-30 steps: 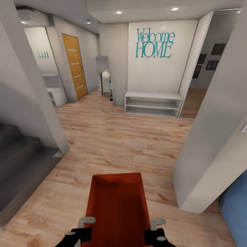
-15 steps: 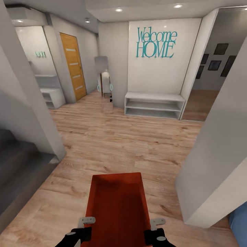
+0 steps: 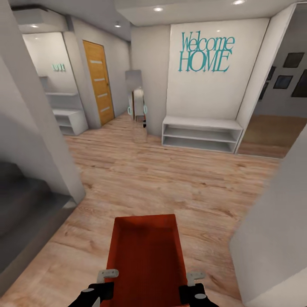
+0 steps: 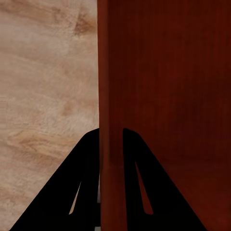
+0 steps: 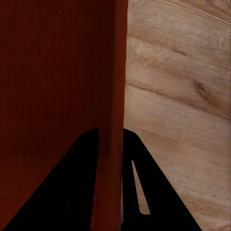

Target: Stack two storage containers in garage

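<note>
Hallway features slide rightward in the head view against a moment earlier (the camera is turning and rolling on), so the carry toward the garage looks well underway. Left gripper (image 3: 103, 285) and right gripper (image 3: 190, 285) each pinch a side wall of the storage container (image 3: 147, 256), held low over the wood floor (image 3: 162, 183).

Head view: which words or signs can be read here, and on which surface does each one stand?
"Welcome HOME": teal letters on the white wall panel above the white shelf bench.
Small teal letters on the far wall, beside the wooden door: too blurred to read.
The storage container carries no label.
</note>
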